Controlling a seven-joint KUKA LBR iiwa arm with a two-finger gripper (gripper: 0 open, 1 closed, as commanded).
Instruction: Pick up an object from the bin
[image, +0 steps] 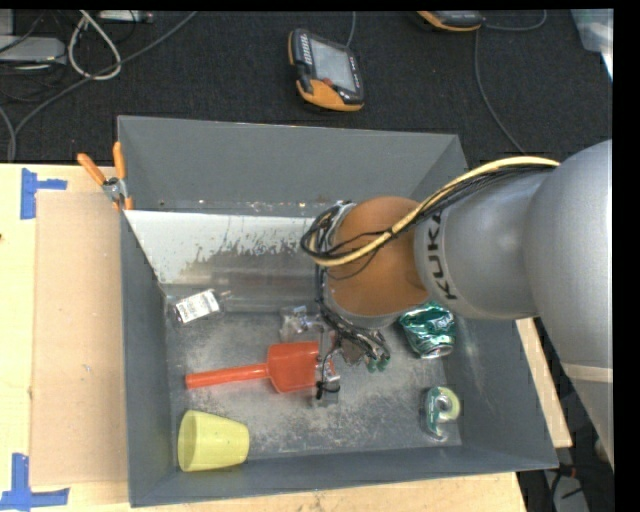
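Note:
My gripper (326, 383) is low in the middle of the bin, right against the right side of an orange-red scoop (290, 366). The scoop lies flat, its cup under the gripper's tip and its long handle (225, 378) pointing left. Whether the scoop is held cannot be made out. A crushed green can (428, 331) lies just right of the gripper, near the bin's right wall.
A yellow plastic cup (211, 441) lies on its side in the front left corner. A small green and white roll (440, 410) sits front right. A clear plastic thing with a white barcode label (197, 305) lies along the back left of the floor. The arm's orange cover and cables hang above the gripper.

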